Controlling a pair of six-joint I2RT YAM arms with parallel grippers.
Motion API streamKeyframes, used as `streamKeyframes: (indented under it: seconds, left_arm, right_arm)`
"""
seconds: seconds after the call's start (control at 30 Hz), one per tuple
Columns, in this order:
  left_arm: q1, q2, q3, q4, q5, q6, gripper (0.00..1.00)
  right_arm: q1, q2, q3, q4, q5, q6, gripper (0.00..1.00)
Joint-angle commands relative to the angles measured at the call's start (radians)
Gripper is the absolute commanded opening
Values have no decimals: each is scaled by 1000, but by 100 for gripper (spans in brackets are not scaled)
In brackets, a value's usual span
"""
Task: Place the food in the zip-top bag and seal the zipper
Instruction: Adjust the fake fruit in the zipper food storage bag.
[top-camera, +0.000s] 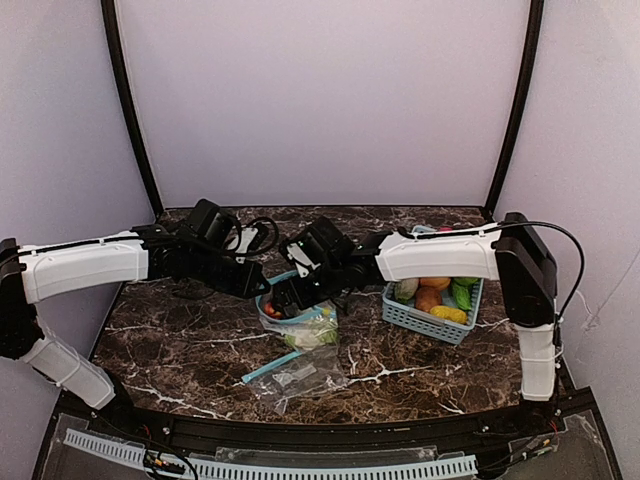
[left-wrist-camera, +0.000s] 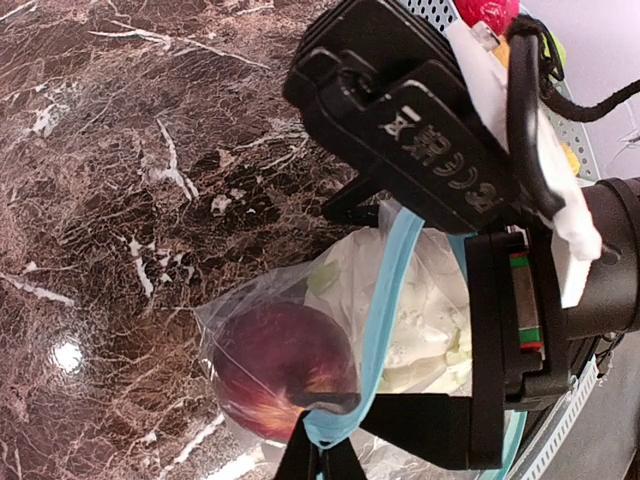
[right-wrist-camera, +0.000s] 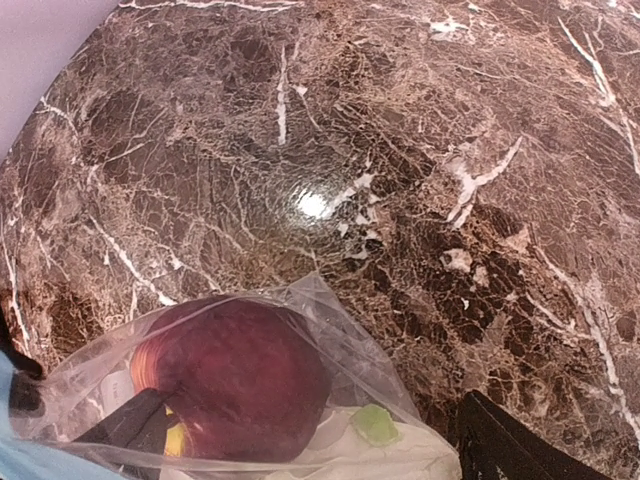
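The clear zip-top bag (top-camera: 305, 325) with its light-blue zipper rim (left-wrist-camera: 395, 280) lies mid-table. Inside it are a dark red apple (left-wrist-camera: 280, 365) (right-wrist-camera: 235, 375) and a white cauliflower (left-wrist-camera: 420, 320) (right-wrist-camera: 385, 455). My left gripper (top-camera: 262, 292) (left-wrist-camera: 325, 450) is shut on the bag's blue rim, holding the mouth up. My right gripper (top-camera: 290, 297) (right-wrist-camera: 320, 450) stands open right over the bag's mouth. One of its fingers (right-wrist-camera: 130, 430) is beside the apple, the other (right-wrist-camera: 510, 445) past the bag's edge. More food, orange (top-camera: 434, 283), green (top-camera: 463, 293) and yellow (top-camera: 448, 313), lies in the basket.
The light-blue slotted basket (top-camera: 405, 318) stands to the right of the bag, under my right forearm. A second crumpled clear plastic bag (top-camera: 300, 375) with a blue strip lies nearer the front edge. Purple walls close in the back and sides.
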Motion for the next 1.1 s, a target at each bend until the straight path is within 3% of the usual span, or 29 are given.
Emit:
streamKeyframes:
  seconds: [0.0, 0.3, 0.7, 0.9, 1.07]
  left_arm:
    - [2, -29, -2, 17, 6, -4, 1]
    - [3, -69, 42, -13, -55, 1, 1]
    - [40, -105, 95, -54, -58, 14, 1]
    - [57, -72, 64, -38, -15, 21, 1]
    - [95, -20, 70, -34, 37, 56, 1]
  right_arm:
    - [7, 56, 29, -65, 84, -4, 99]
    - [7, 105, 40, -156, 181, 2, 99]
    - [6, 70, 60, -172, 161, 0, 99]
    - [7, -53, 80, -142, 75, -44, 99]
    - [7, -239, -7, -61, -21, -58, 99]
